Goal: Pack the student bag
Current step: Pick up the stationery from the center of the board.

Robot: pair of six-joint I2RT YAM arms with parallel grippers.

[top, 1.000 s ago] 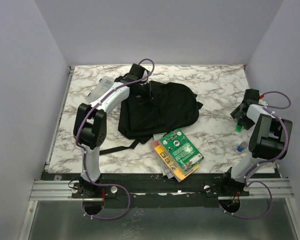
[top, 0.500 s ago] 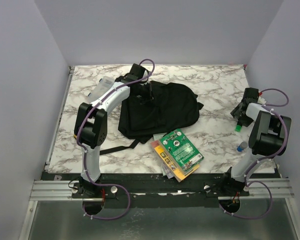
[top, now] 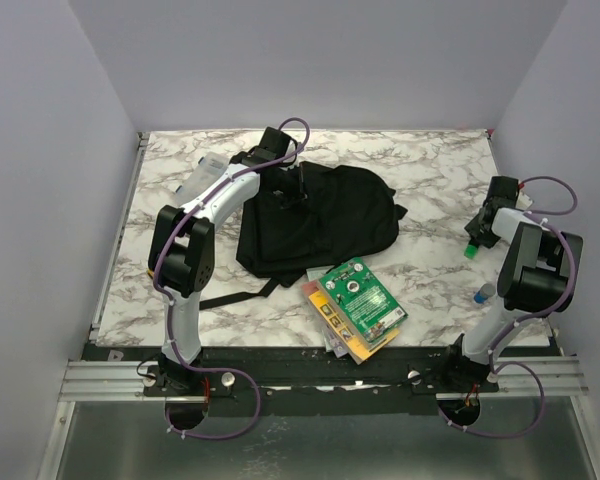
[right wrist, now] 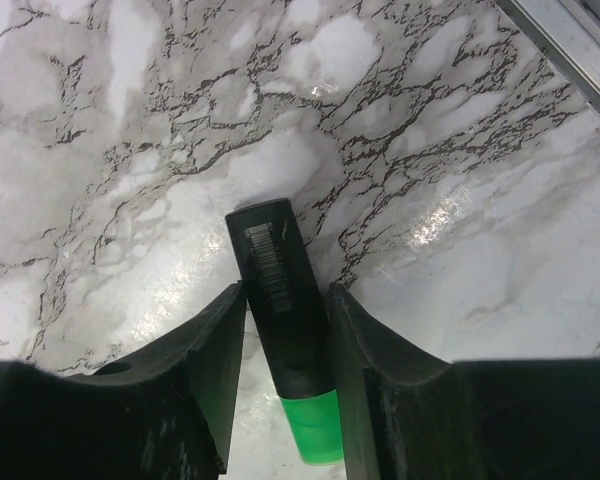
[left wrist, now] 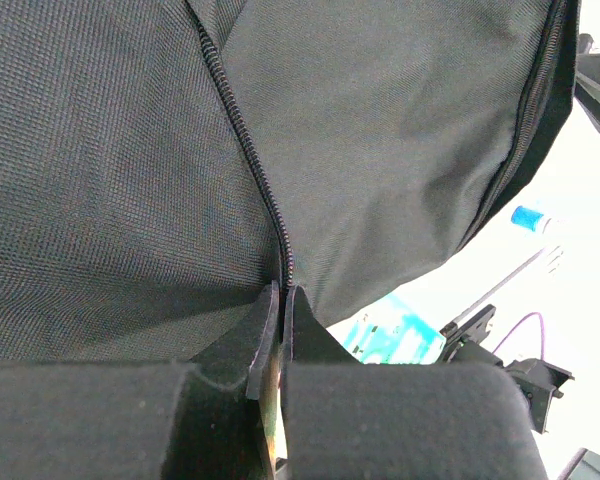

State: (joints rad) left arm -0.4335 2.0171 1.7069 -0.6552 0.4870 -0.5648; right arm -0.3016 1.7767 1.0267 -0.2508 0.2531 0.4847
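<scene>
On the marble table (top: 420,160), the black student bag (top: 325,215) lies slumped at mid-table, a strap trailing toward the near edge. A stack of booklets (top: 358,305) lies just beside its near edge. Near the bag's middle, the left gripper (left wrist: 282,300) has its fingers pressed together on the zipper line. Well apart, off to the bag's right, the right gripper (right wrist: 285,300) straddles a black marker (right wrist: 275,270) with a green cap; whether it pinches it, I cannot tell.
</scene>
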